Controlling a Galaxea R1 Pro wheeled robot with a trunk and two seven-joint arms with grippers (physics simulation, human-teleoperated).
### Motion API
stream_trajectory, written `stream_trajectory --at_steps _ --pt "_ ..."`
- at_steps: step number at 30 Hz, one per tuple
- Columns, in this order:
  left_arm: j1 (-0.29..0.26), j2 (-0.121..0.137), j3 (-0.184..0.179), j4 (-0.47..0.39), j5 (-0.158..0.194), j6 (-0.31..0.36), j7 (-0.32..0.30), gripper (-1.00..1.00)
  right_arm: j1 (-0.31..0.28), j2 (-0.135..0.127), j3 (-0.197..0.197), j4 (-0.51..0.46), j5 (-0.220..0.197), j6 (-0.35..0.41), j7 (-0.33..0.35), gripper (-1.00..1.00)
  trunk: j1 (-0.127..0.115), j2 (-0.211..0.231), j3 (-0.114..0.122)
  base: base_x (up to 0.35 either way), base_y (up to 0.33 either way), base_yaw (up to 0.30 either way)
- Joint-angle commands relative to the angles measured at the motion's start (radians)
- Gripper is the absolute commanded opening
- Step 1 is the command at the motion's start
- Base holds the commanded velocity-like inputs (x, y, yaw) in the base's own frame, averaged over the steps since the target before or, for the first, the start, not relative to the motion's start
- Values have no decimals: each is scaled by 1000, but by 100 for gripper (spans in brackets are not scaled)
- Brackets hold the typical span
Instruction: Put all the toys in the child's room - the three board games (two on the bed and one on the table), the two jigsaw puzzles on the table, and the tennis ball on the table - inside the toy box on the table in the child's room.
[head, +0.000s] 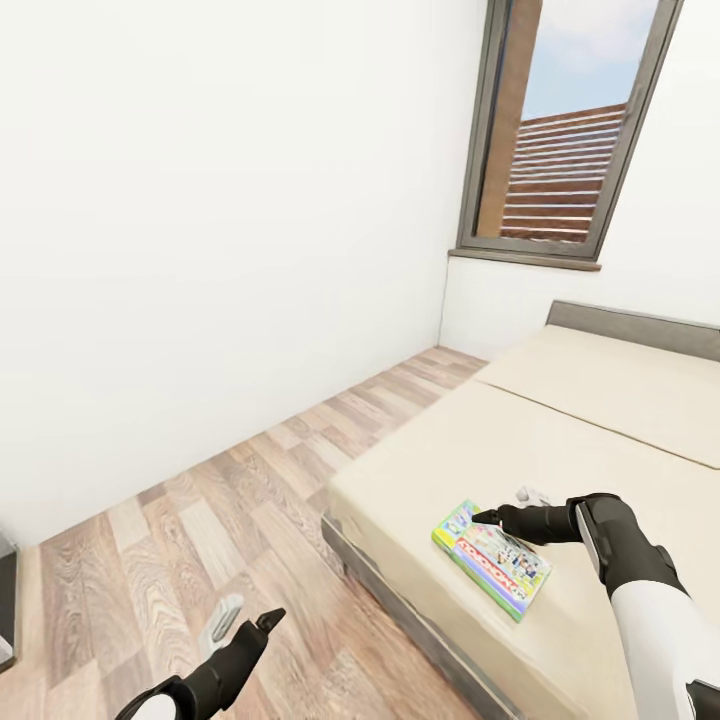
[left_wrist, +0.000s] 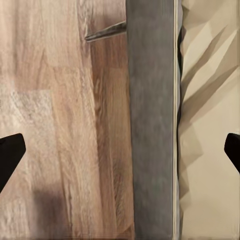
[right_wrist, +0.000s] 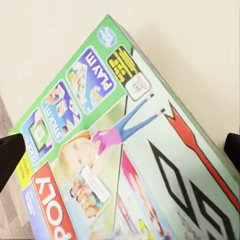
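Right hand (head: 490, 517) hangs just over the far corner of the green board game (head: 492, 560), and its two dark fingers (right_wrist: 11, 155) are spread wide, one on each side of the box, not gripping it. That board game lies flat on the beige bed (head: 600, 440), close to the bed's edge by the floor. Its lid is green with white letters on a red band and small cartoon pictures. Left hand (head: 262, 625) is low over the wood floor (head: 200, 510), beside the bed's dark grey frame (left_wrist: 150, 125). Its fingers (left_wrist: 10, 152) are wide apart too, and it holds nothing. A window (head: 565, 130) sits in the white wall behind the bed.
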Motion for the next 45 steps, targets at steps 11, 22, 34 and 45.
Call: stream_trajectory --at_steps 11,22,34,45 --pt "0 1 0 -2 5 0 2 100 -1 1 -4 -1 11 4 10 100 -1 0 -1 -159 0 45" --pt "1 -1 0 -1 4 0 3 100 -1 0 -4 -1 12 4 10 100 -1 0 0 -40 0 49" --pt "1 -1 0 -1 4 -1 2 100 -1 0 -4 -1 12 4 10 100 -1 0 0 -135 0 1" --pt "1 -1 0 -1 4 -1 3 100 -1 1 -4 -1 13 4 10 100 -1 0 0 -7 0 1"
